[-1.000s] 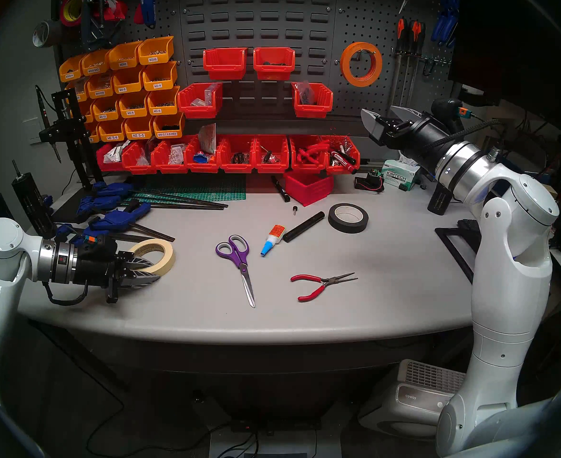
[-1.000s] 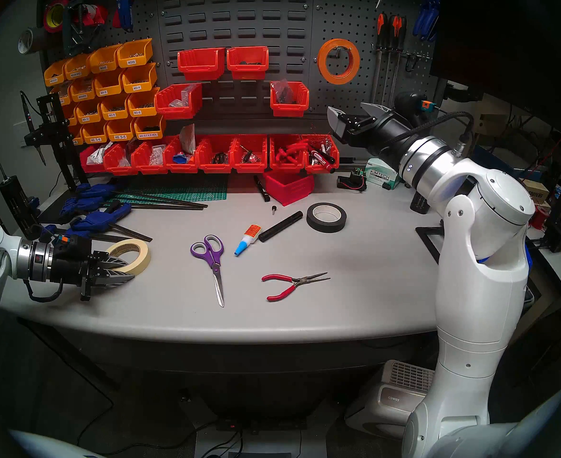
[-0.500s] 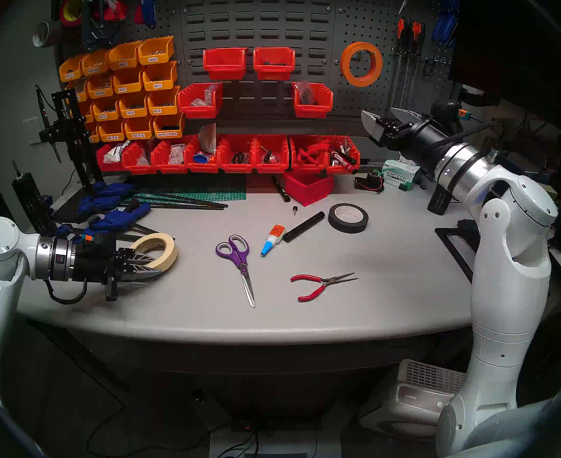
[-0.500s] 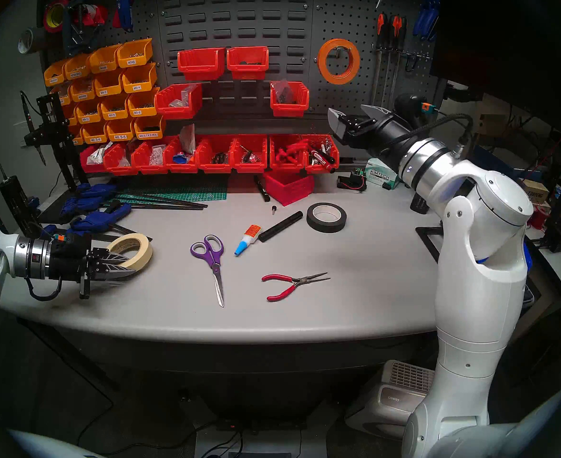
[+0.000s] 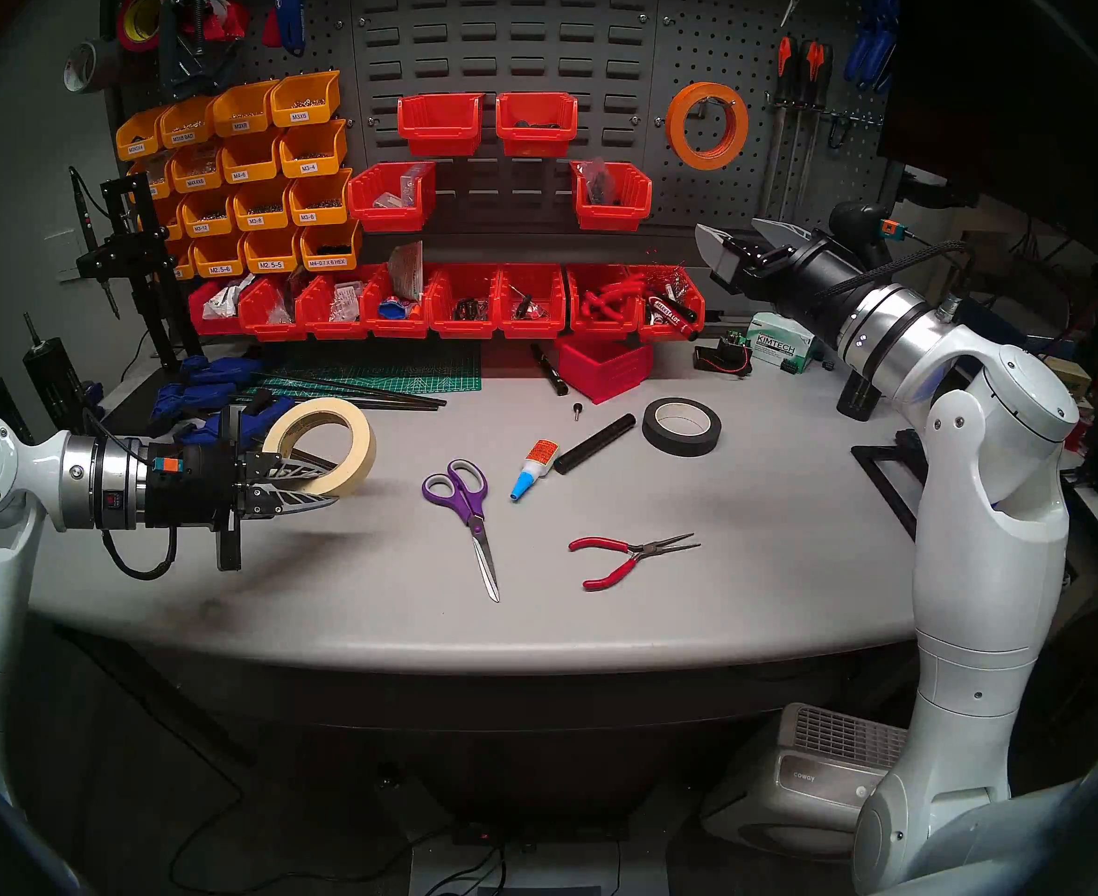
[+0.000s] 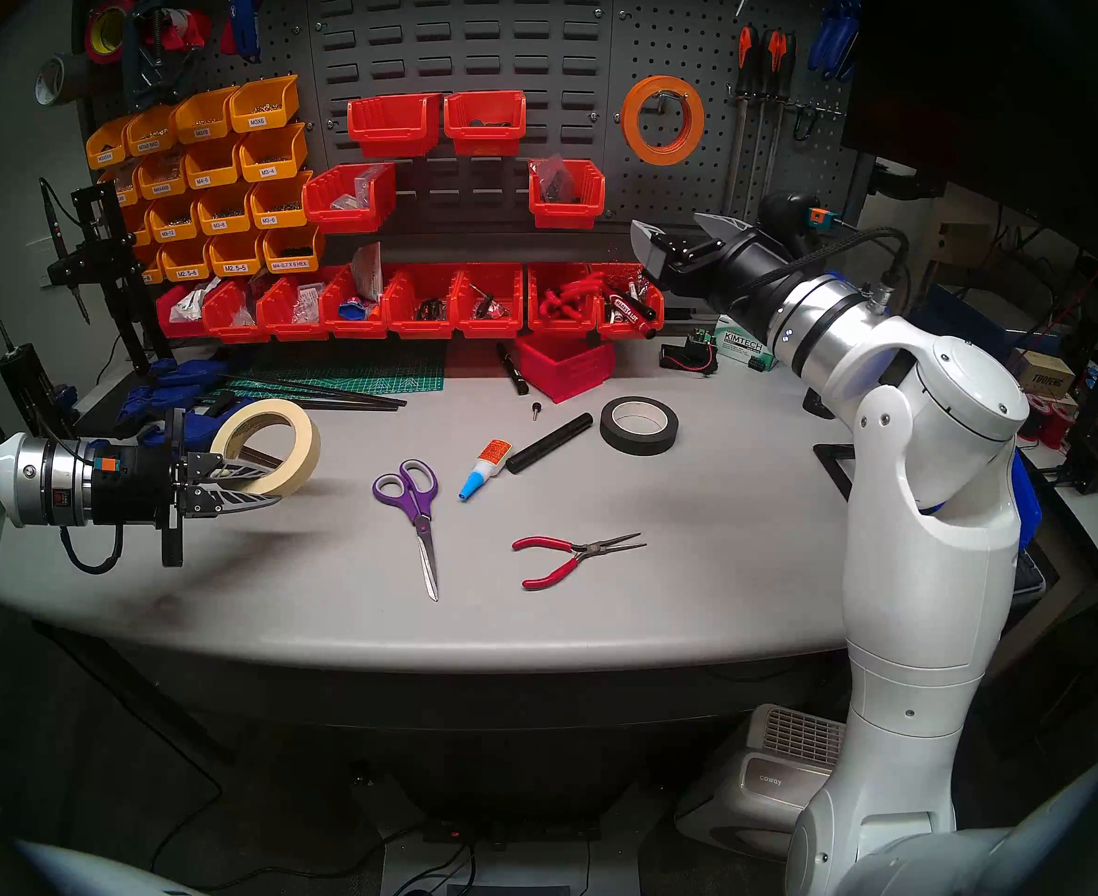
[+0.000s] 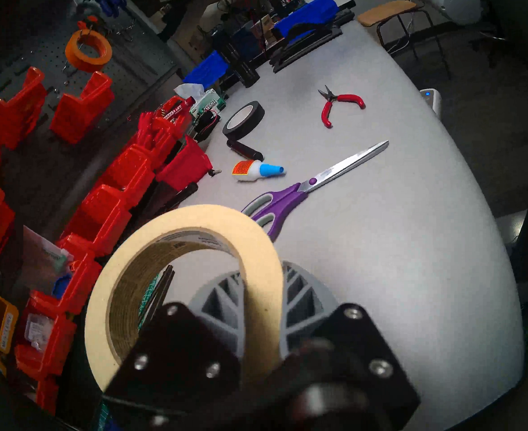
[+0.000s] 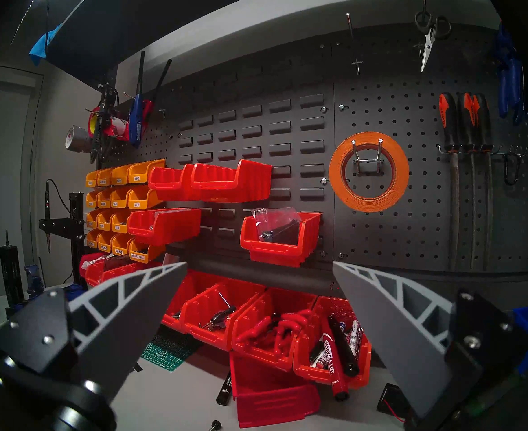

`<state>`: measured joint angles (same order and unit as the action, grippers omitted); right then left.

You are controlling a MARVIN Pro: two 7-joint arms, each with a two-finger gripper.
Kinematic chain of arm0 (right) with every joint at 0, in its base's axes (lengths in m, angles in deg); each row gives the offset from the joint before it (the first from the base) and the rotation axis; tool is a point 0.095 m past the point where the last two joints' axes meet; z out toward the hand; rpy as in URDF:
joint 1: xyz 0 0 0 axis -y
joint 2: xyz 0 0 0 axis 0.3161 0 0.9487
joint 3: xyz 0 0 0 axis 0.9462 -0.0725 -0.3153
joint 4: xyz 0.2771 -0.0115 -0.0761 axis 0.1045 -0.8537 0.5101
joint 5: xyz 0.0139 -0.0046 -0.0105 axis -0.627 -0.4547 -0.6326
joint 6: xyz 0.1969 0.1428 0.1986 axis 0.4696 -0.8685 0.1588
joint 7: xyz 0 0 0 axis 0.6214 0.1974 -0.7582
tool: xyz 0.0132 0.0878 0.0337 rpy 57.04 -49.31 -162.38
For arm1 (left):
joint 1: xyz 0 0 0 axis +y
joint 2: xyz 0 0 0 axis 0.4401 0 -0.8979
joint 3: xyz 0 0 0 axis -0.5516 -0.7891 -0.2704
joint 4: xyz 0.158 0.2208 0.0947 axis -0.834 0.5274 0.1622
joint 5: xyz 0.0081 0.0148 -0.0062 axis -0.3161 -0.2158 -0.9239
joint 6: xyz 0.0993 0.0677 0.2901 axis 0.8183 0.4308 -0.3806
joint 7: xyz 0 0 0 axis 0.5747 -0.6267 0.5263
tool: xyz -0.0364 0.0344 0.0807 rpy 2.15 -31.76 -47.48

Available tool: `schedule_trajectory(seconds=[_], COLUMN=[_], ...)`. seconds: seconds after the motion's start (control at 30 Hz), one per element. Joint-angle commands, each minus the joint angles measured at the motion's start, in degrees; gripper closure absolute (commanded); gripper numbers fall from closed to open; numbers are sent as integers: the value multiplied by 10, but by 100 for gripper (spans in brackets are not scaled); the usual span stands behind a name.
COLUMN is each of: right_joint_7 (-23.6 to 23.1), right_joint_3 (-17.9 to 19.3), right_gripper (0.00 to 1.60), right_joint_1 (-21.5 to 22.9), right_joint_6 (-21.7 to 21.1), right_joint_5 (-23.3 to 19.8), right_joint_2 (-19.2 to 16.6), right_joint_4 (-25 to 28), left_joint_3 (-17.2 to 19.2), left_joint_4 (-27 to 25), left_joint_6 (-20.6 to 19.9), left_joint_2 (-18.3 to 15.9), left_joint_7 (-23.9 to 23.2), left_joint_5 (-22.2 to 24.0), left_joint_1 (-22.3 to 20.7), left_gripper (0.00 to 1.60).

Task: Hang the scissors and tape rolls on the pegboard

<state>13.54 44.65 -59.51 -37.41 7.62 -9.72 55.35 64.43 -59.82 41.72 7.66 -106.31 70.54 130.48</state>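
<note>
We pinched the cream masking tape roll [image 5: 321, 445] through its wall in our left gripper [image 5: 313, 487], left of the scissors [image 5: 465, 507], hole exposed for hooking; right gripper [image 8: 258, 299] gaped empty.

Scissors [image 5: 465, 507] lie on the table [image 5: 759, 552], left of the pliers [image 5: 630, 555]

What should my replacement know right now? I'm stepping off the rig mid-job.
Left end effector: shut on the cream masking tape roll, held off the table.
Right end effector: open, empty, raised near the pegboard.
Done: orange tape roll hangs on its hook.
Left: hang the masking tape, then the purple-handled scissors, lying mid-table beside the glue bottle.
</note>
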Motion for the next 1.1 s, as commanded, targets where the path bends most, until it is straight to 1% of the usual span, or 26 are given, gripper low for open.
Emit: schedule_trajectory(seconds=[0.0,0.03,0.07,0.1,0.17,0.23,0.27,0.3,0.37,0.4,0.43,0.47,0.6,0.63,0.67,0.7,0.73,0.77,0.8,0.83,0.9,0.97,1.0,1.03,1.07], right_joint_7=[2,3,4,4,5,6,6,7,8,8,9,9,11,11,12,12,13,13,14,13,13,13,13,12,11], right_joint_3=[-1,-2,-3,-3,-5,-6,-7,-8,-10,-11,-14,-16,-22,-24,-25,-26,-26,-27,-28,-30,-32,-33,-35,-37,-39], right_gripper=[0,0,0,0,0,0,0,0,0,0,0,0,0,0,0,0,0,0,0,0,0,0,0,0,0], right_joint_1=[16,16,15,15,15,15,16,16,17,18,19,19,22,22,22,22,23,23,24,24,25,27,27,29,31], right_joint_6=[11,11,11,11,10,10,10,10,10,10,11,11,11,11,11,11,11,12,12,12,12,10,11,10,9], right_joint_5=[1,0,0,0,0,0,0,-1,-1,-1,-1,-1,-2,-3,-3,-3,-3,-5,-5,-8,-15,-25,-27,-32,-33], right_joint_2=[1,2,2,2,2,2,2,2,2,3,3,3,5,5,6,6,6,9,9,11,20,30,32,35,36], right_joint_4=[10,10,10,10,9,9,10,10,11,11,10,10,8,8,7,6,6,5,4,4,2,0,-1,-2,-2], left_joint_3=[9,5,4,4,-2,-1,-11,0,-13,-29,-26,-37,-58,-72,-65,-87,-83,-96,-97,-108,-120,-139,-144,-154,-159], left_joint_4=[-22,-21,-22,-22,-25,-30,-30,-37,-40,-37,-46,-45,-53,-51,-61,-55,-63,-61,-65,-62,-62,-57,-60,-56,-57], left_joint_6=[42,40,37,37,36,38,40,42,52,65,68,72,87,93,97,102,106,111,110,116,126,138,147,150,150], left_joint_2=[30,50,59,59,74,84,89,91,94,100,95,99,105,110,105,111,109,109,109,110,111,110,108,108,108], left_joint_7=[57,79,89,89,113,124,152,135,153,178,170,184,213,232,221,243,240,256,255,269,285,294,305,309,317], left_joint_5=[-11,-10,-11,-11,-11,-8,-17,-8,-18,-28,-27,-33,-45,-49,-48,-61,-61,-72,-71,-82,-94,-108,-113,-124,-123], left_joint_1=[-37,-58,-68,-68,-83,-89,-102,-91,-104,-124,-113,-124,-140,-155,-140,-164,-153,-166,-162,-173,-181,-197,-191,-201,-198], left_gripper=[160,160,160,160,160,160,160,160,160,160,160,160,160,160,160,160,160,160,160,160,160,160,160,160,160])
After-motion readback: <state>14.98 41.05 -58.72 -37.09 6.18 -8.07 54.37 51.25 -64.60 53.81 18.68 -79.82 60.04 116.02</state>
